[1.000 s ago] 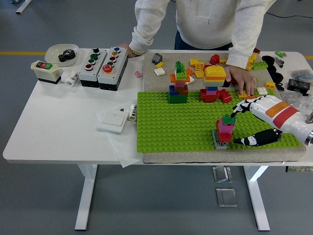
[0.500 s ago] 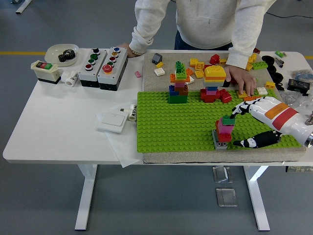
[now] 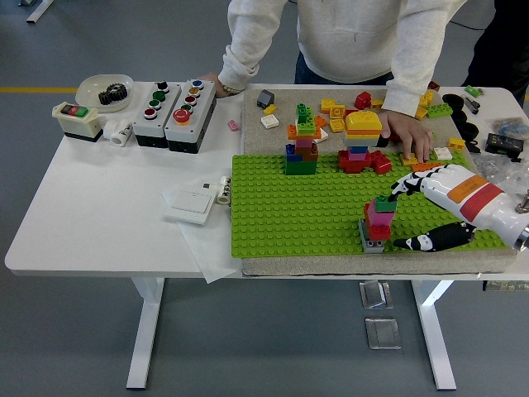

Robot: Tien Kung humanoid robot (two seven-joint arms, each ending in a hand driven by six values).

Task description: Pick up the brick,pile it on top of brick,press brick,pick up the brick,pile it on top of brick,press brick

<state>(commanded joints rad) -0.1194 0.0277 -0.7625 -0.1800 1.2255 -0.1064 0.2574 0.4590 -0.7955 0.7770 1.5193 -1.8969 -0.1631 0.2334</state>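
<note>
Barely anything has shifted since the earlier frames: the right hand (image 3: 413,207) has only edged a touch toward the small stack (image 3: 378,219) at lower right of the green baseplate (image 3: 289,215). Its fingers are spread around the stack, the upper ones reaching to the green brick (image 3: 385,201) on top, the thumb lying low just beside the grey base; whether the fingertips actually touch the brick I cannot quite tell from here. No left hand shows. At the top of the frame a person leans on the table, one hand (image 3: 407,136) resting among loose bricks near the yellow-topped stack (image 3: 362,142). For a good press, I would say push straight down on the top brick, square over the studs, so the stack does not tip.
</note>
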